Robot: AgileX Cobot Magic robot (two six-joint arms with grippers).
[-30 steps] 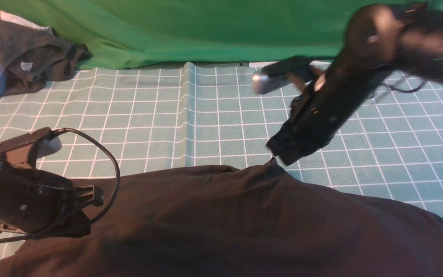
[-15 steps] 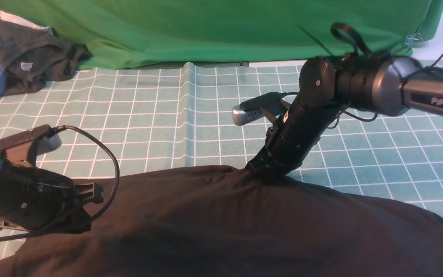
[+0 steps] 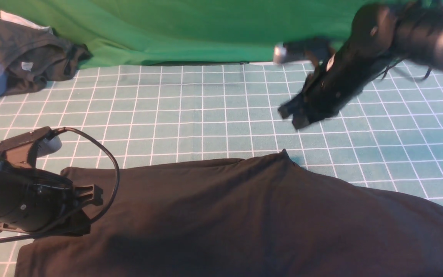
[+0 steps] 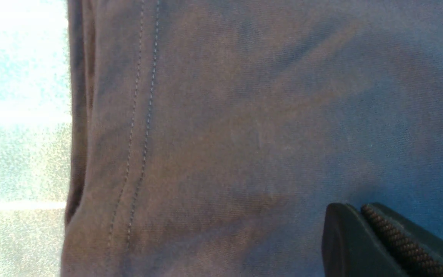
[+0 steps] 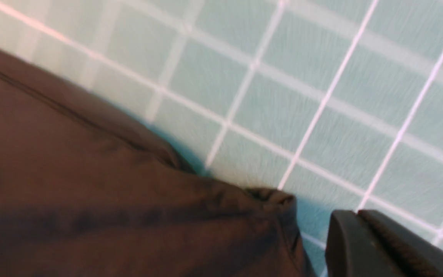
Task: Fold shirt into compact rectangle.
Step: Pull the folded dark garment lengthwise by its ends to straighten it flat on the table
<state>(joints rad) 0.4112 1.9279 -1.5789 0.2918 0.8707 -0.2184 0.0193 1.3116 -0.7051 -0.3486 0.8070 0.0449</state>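
Jaws on both grippers are pressed together: the left gripper point(image 4: 360, 215) sits low over the stitched left end of the shirt point(image 3: 244, 219), while the right gripper point(image 3: 292, 115), which I had down on the far edge half a second ago, is now up over the mat point(image 3: 206, 115) near the green cloth point(image 3: 206, 30). The mat's ridge has flattened. I see the shirt spread along the mat's near side, long axis left to right, a small peak on its far edge pointing toward the right gripper.
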